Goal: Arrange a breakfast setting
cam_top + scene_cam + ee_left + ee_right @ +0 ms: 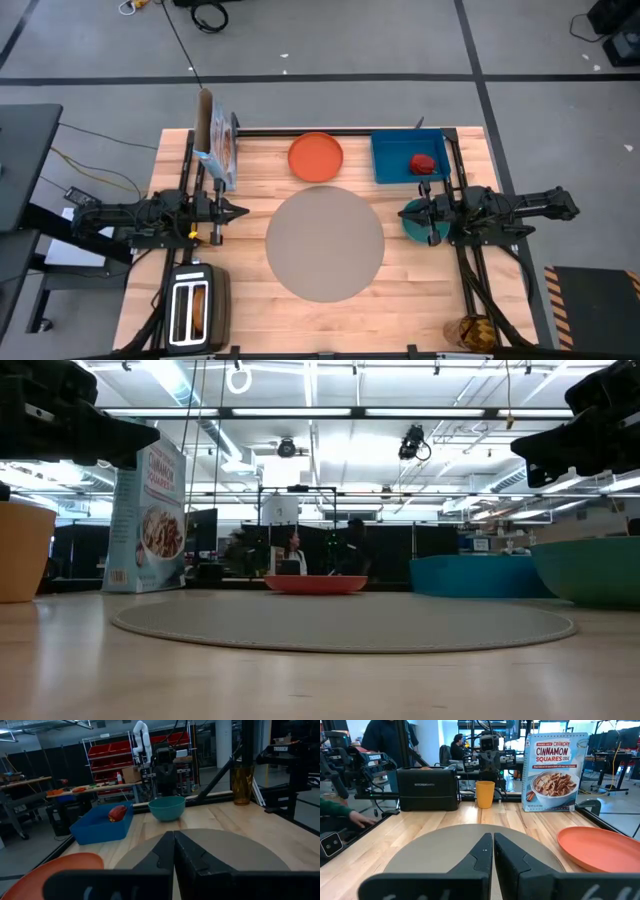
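- The round grey-beige mat [325, 244] lies in the middle of the wooden table [400, 285].
- The orange plate [316, 157] sits just behind the mat, beside the blue tray [392, 160] which holds a red bell pepper [424, 163].
- The left gripper [240, 211] hovers at the left edge of the mat, its fingers pressed together and holding nothing.
- The right gripper [405, 212] is above the teal bowl [415, 228], also closed and empty.
- A cereal box [222, 150] and a toaster [196, 306] stand on the left side.
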Motion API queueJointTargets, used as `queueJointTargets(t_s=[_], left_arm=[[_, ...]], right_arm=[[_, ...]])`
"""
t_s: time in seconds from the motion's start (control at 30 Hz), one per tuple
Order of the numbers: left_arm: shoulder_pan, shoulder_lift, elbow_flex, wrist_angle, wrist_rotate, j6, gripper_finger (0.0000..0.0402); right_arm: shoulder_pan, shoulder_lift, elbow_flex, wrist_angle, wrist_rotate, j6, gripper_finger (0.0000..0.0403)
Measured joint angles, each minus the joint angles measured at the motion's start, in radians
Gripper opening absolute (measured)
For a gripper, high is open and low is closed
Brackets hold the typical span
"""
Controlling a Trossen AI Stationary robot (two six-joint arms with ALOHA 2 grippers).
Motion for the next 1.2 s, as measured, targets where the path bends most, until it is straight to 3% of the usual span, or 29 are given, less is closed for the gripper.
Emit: queueJointTargets(t_s=[0.67,0.93,1.03,1.2], left_arm=[[0.0,0.0,0.0,0.036,0.0,-0.001,0.0009],[0.0,0.0,0.0,0.173,0.0,-0.187,0.0009],[0.0,0.001,0.0,0.18,0.0,-0.292,0.0009],[0.0,0.054,0.0,0.21,0.047,-0.314,0.0009]], right_arm=[[0.0,0.0,0.0,0.0,0.0,0.0,0.0023],[0.0,0.0,0.0,0.045,0.001,-0.166,0.0023],[0.0,0.0,0.0,0.115,0.001,-0.136,0.0023],[0.0,0.0,0.0,0.236,0.039,-0.076,0.0023]])
